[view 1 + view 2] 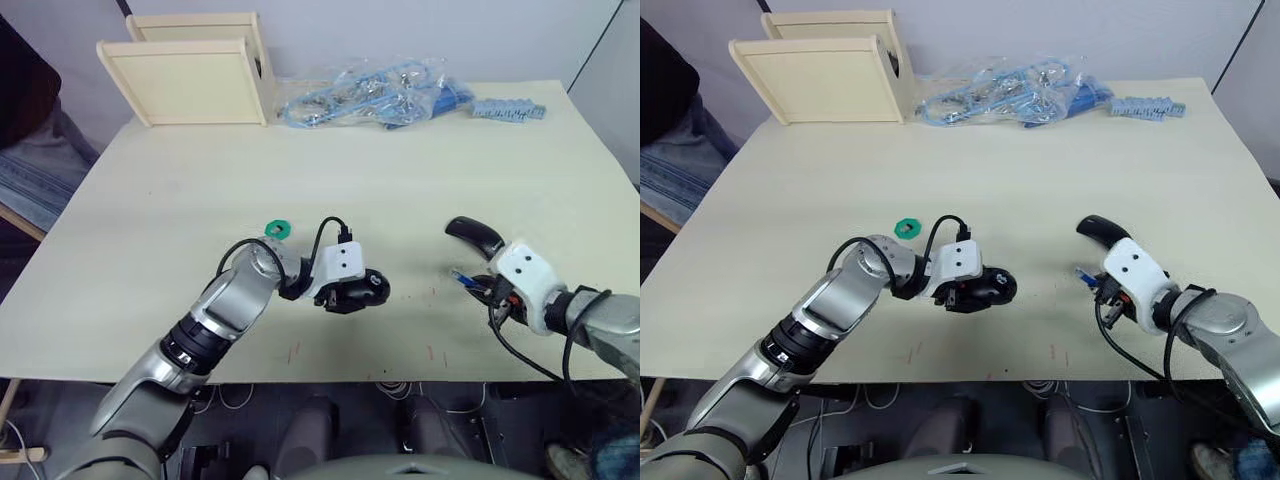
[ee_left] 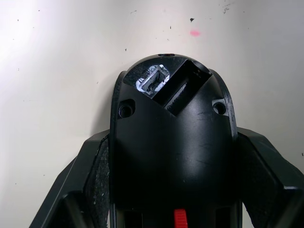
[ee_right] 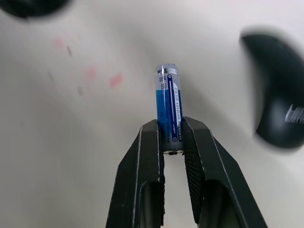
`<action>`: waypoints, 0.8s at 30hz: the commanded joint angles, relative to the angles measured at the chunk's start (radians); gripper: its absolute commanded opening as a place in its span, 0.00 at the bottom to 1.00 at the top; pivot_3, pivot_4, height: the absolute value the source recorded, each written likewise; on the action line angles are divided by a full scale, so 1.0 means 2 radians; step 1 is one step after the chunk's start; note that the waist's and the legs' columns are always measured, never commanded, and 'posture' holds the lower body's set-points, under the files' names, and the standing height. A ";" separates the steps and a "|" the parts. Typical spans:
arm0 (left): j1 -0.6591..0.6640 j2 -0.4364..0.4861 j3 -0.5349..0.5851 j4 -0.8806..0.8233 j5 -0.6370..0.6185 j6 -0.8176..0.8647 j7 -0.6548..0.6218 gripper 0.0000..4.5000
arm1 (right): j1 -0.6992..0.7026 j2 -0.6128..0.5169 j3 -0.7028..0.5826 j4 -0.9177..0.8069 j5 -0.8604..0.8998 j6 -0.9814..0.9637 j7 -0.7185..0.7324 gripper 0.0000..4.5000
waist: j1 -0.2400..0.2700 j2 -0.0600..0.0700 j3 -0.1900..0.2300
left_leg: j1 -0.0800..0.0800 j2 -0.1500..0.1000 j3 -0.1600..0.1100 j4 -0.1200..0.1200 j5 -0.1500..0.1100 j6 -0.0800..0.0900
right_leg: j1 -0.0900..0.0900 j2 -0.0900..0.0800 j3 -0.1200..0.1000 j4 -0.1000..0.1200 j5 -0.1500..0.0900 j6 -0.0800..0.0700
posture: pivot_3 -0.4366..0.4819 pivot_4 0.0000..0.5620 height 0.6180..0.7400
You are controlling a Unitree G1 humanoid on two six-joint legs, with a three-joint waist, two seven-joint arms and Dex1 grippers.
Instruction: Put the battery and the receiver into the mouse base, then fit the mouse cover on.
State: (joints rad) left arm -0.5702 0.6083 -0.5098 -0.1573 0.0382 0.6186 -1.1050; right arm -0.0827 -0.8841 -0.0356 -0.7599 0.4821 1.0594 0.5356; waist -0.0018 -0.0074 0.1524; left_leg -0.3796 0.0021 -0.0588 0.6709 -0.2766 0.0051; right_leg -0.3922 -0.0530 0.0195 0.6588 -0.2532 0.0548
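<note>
The left gripper (image 2: 171, 190) clamps the mouse base (image 2: 173, 142), while right of it the right gripper (image 3: 172, 135) pinches the battery (image 3: 168, 102) near the mouse cover (image 1: 474, 237).

A pale counter (image 1: 400, 170) is seen; on it are laid the mouse cover (image 1: 474, 236), a green ring (image 1: 278, 229), plastic bags (image 1: 370, 95) (blue contents) and wooden boxes (image 1: 190, 75).

I see a pale beige table (image 1: 300, 150) against a plain grey wall (image 1: 400, 30), a light wooden box (image 1: 190, 75) at its far left corner and dark floor below.
</note>
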 commanded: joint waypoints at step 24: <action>0.017 -0.013 -0.030 0.021 0.017 0.010 0.001 0.66 | -0.420 0.072 0.220 0.191 0.252 0.278 -0.035 0.01 | 0.006 0.001 0.000 | -0.001 0.000 -0.001 0.000 0.000 0.000 | -0.001 -0.001 -0.001 0.000 0.000 0.000 | 0.48 0.27 1.00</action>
State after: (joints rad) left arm -0.5762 0.5857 -0.5064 -0.1420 0.0456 0.6108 -1.1076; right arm -0.9267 -0.7536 0.4150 -0.3847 0.9445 1.6086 0.5120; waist 0.0093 -0.0048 0.1524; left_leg -0.3815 0.0015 -0.0607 0.6704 -0.2765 0.0053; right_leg -0.3950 -0.0545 0.0177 0.6597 -0.2530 0.0544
